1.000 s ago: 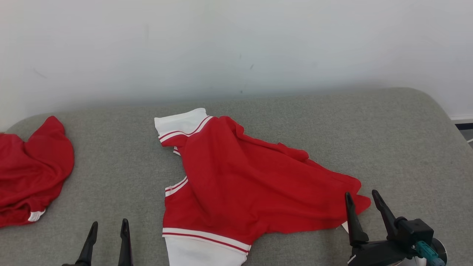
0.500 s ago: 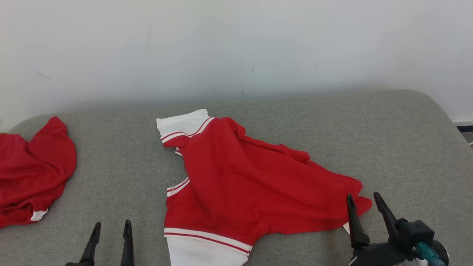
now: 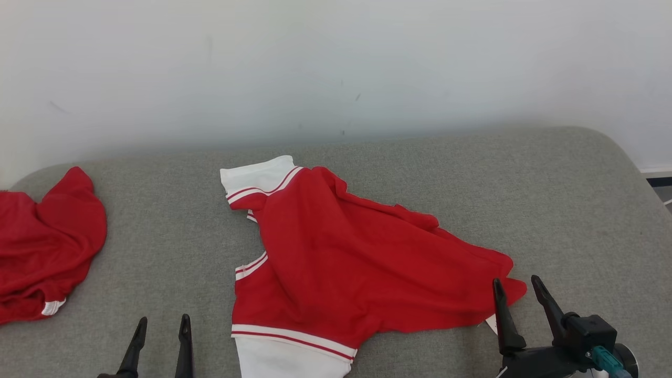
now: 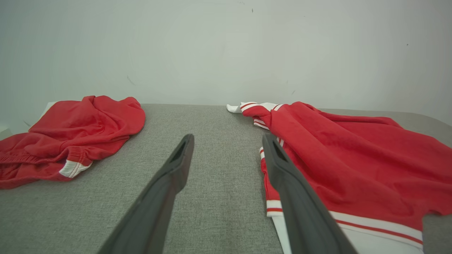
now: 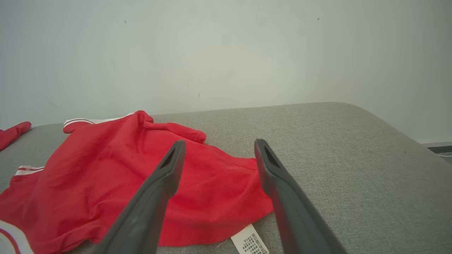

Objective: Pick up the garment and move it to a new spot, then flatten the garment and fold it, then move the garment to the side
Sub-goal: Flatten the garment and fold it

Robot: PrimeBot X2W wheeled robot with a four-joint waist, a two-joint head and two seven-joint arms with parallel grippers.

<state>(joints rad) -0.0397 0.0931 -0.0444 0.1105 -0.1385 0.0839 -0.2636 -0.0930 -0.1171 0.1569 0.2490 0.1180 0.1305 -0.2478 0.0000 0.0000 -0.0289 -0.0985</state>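
Grey fabric surface (image 3: pixel 420 168) under red-white garment (image 3: pixel 341 262), crumpled red cloth (image 3: pixel 47 241) leftward

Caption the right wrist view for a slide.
Open right gripper near the red garment's hem, care label showing, grey cushion.

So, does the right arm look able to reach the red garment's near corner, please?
Probably yes: the right gripper is open right by the garment's corner, and nothing lies between them on the grey cushion.

Parted fingers (image 5: pixel 152 204) frame a corner of the red garment (image 5: pixel 88 176).
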